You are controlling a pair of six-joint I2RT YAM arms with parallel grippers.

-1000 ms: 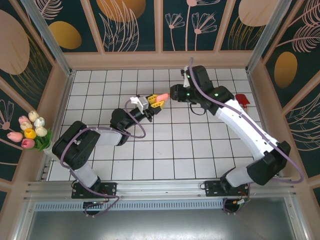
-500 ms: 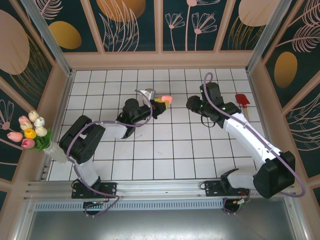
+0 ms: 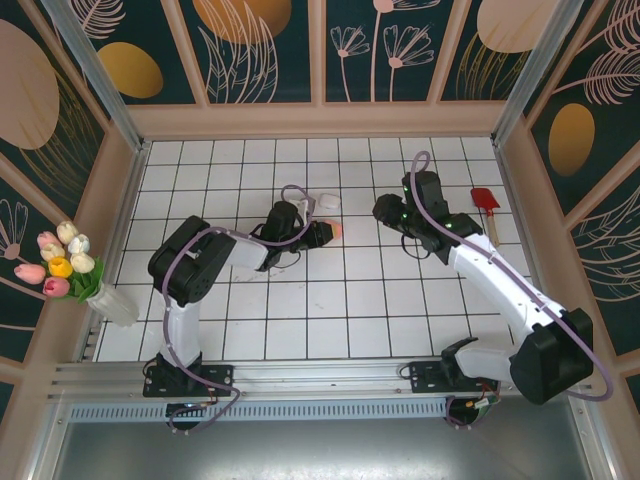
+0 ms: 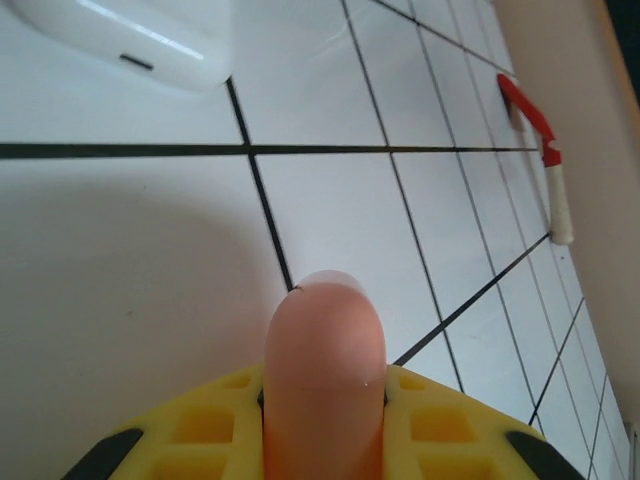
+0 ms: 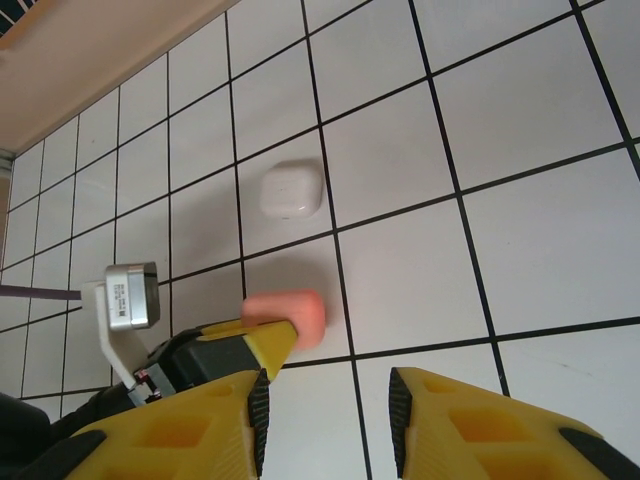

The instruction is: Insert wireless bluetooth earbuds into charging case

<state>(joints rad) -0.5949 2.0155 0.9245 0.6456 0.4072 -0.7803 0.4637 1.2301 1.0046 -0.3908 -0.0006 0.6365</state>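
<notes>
**Salmon-pink piece** (image 4: 325, 370): smooth, rounded capsule end. It is clamped in the left gripper (image 3: 325, 232), low over the tiles near the middle of the tabletop (image 3: 380, 320). Probably light, hard-shelled and slippery. It is best pinched across its long sides, not on the domed tip.

**White charging case** (image 5: 291, 190): looks closed. It lies just beyond the pink piece, toward the far edge, not touching it.

**Right gripper** (image 5: 328, 410): jaws parted, nothing between them. It hovers to the right of both items.

**Red spatula** (image 3: 484, 199): lies by the right edge.

Bright even light, soft shadows, left gripper (image 4: 325, 395) perhaps blurred.
</notes>
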